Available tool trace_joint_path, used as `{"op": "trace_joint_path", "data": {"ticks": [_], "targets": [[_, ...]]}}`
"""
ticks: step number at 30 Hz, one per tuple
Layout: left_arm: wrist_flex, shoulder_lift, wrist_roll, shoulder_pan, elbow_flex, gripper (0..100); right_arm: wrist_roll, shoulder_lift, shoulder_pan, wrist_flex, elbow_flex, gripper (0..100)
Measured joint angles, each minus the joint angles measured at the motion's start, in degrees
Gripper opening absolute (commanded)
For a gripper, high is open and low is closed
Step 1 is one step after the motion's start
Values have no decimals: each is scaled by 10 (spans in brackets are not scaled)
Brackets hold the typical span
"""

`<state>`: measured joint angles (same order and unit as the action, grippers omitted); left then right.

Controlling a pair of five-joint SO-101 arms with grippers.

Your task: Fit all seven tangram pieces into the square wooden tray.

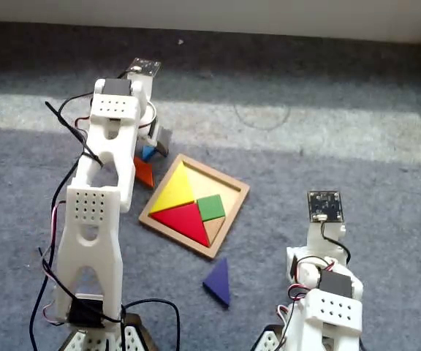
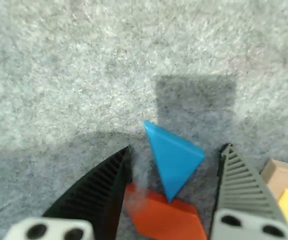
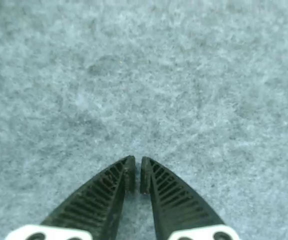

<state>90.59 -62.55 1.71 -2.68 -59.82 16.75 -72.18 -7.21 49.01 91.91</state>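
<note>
The square wooden tray [image 1: 234, 191] is sitting at the centre of the high view, holding a yellow triangle [image 1: 174, 191], a red triangle [image 1: 183, 219] and a green square [image 1: 210, 207]. A dark blue triangle [image 1: 219, 280] is lying on the grey carpet [image 1: 357, 190] just below it. At the tray's upper left, the left gripper [image 2: 177, 148] is down at the carpet with fingers spread either side of a light blue triangle [image 2: 174, 157], which is touching an orange piece [image 2: 164, 220]. The right gripper [image 3: 137, 169], at the lower right, is holding its fingers pressed together. A band of sunlight [image 1: 342, 128] is crossing the carpet below a pale wall [image 1: 269, 11]
</note>
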Motion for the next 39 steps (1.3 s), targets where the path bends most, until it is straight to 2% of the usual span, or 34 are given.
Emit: {"op": "trace_joint_path", "data": {"ticks": [13, 19, 31, 39], "targets": [[1, 0, 0, 2, -1, 269, 0, 0, 0, 0, 0, 35], [1, 0, 0, 4, -1, 201, 0, 0, 0, 0, 0, 35], [2, 0, -1, 8, -1, 193, 0, 0, 0, 0, 0, 35], [2, 0, 26, 17, -1, 141, 0, 0, 0, 0, 0, 35]]}}
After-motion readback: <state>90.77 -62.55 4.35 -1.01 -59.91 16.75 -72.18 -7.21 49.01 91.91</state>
